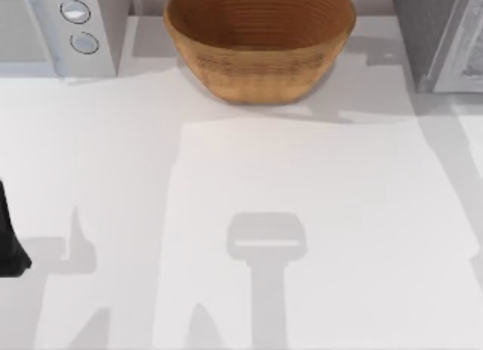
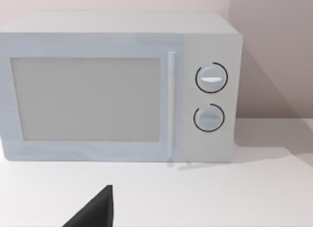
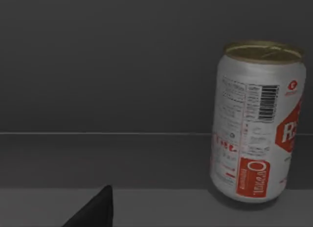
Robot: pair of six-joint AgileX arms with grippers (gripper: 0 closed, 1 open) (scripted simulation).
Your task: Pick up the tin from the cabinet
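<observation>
Tin waits in the cabinet

Left of the basket [image 1: 260, 41] stands the microwave [image 1: 60, 29]. Right of it, inside the dark cabinet [image 3: 107, 80], the tin [image 3: 258, 122] stands upright. It looks light, stiff and slippery; hold its middle. Finger opening: cannot tell.

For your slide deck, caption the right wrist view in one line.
An upright white-and-red tin stands on a dark cabinet shelf, ahead of the right arm's camera.

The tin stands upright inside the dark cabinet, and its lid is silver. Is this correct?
Not quite. The tin does stand upright inside the dark cabinet, but its lid is gold, not silver; the body is silver-white with red labels. The right wrist view shows this.
</observation>
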